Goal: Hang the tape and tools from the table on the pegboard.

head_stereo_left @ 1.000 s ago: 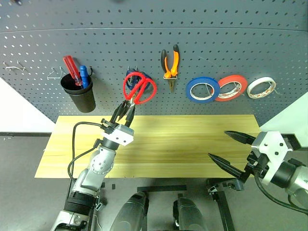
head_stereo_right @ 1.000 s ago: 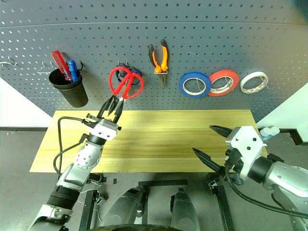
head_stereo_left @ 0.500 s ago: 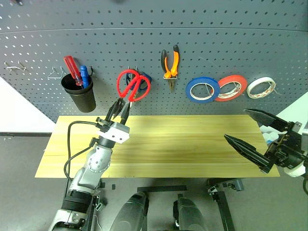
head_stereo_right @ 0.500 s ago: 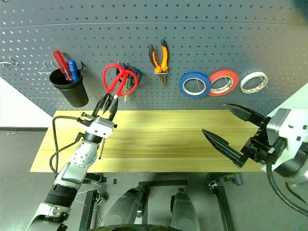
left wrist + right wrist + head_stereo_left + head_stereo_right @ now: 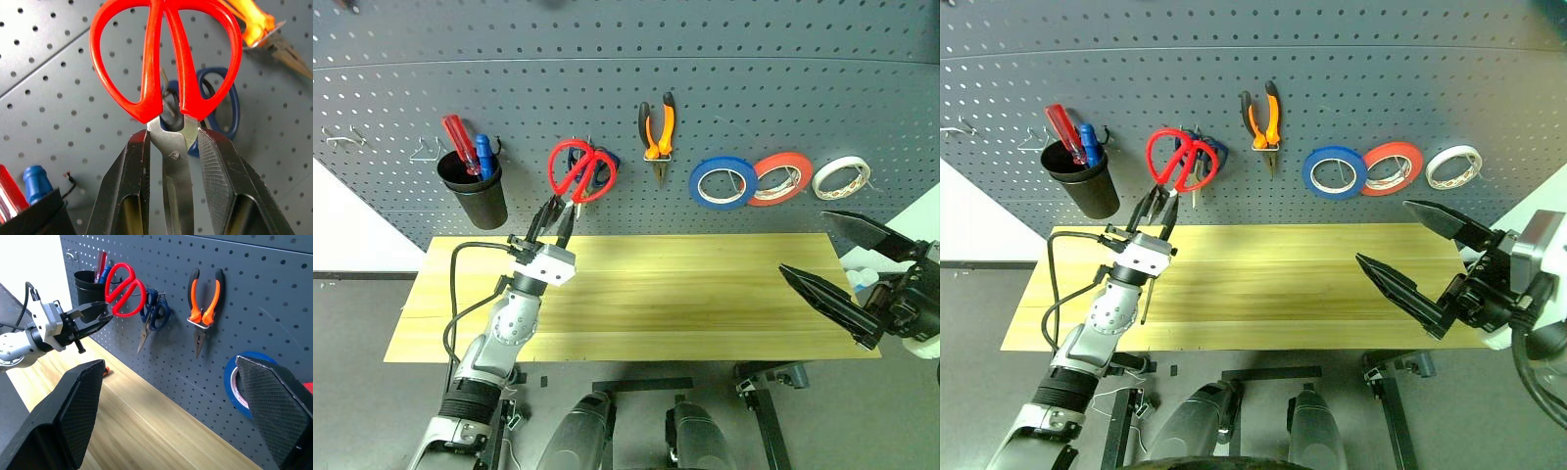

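Red scissors held up against the pegboard by the left gripper.

Left fingers clamp the blades just below the handles, whose loops sit in front of the blue scissors hanging there. Right gripper hovers over the table's right end, jaws spread wide, holding nothing. Pliers and blue tape hang on the board, with red tape and white tape beside them. Thin screwdriver lies on the table under the left arm. Black cup holds two more screwdrivers.
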